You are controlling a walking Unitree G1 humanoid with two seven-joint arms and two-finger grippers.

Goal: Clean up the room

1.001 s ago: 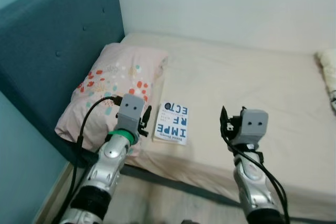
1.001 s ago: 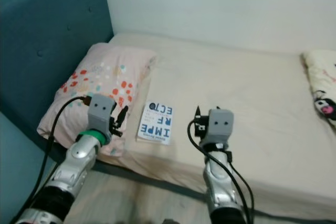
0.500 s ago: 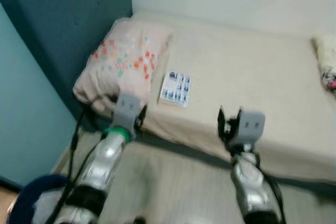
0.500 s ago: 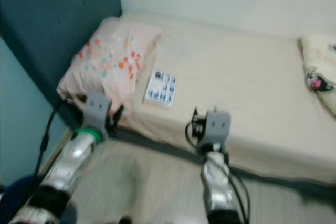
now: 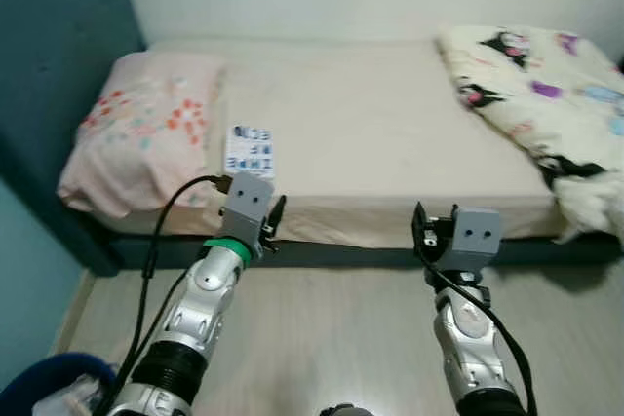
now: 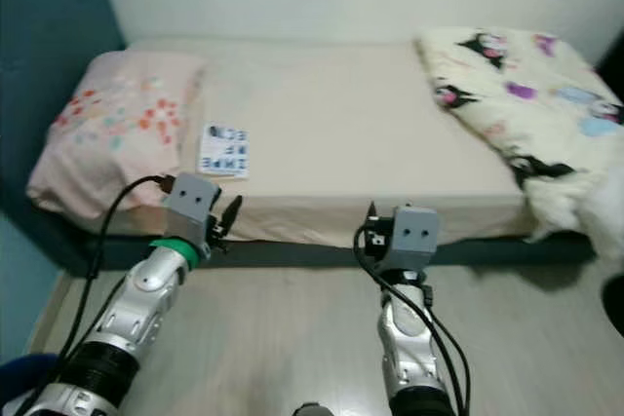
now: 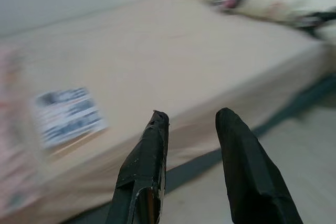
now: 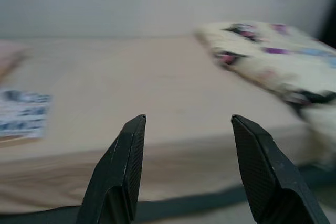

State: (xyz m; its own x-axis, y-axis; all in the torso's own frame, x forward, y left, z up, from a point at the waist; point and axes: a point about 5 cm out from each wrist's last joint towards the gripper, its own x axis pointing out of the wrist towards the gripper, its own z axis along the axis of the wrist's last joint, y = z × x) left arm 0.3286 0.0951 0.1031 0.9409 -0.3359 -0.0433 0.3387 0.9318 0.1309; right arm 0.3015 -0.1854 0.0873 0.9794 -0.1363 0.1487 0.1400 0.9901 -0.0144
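Observation:
A white book (image 5: 250,148) with blue lettering lies flat on the beige bed (image 5: 361,133), beside a pink spotted pillow (image 5: 138,131). A cream blanket (image 5: 536,94) with cartoon prints is bunched at the bed's right end and hangs over its edge. My left gripper (image 7: 191,124) is open and empty, held in front of the bed's side, short of the book (image 7: 67,115). My right gripper (image 8: 185,124) is open and empty too, raised before the bed's edge near its middle.
A dark blue headboard (image 5: 54,65) rises at the left. A blue bin (image 5: 49,392) stands on the floor at the lower left. Pale wood floor (image 5: 341,338) runs along the bed. A dark object (image 6: 614,304) sits at the right edge.
The view has pulled back and swung right: the whole bed and the blanket now show and the bed sits farther off. Both grippers hold the same open pose.

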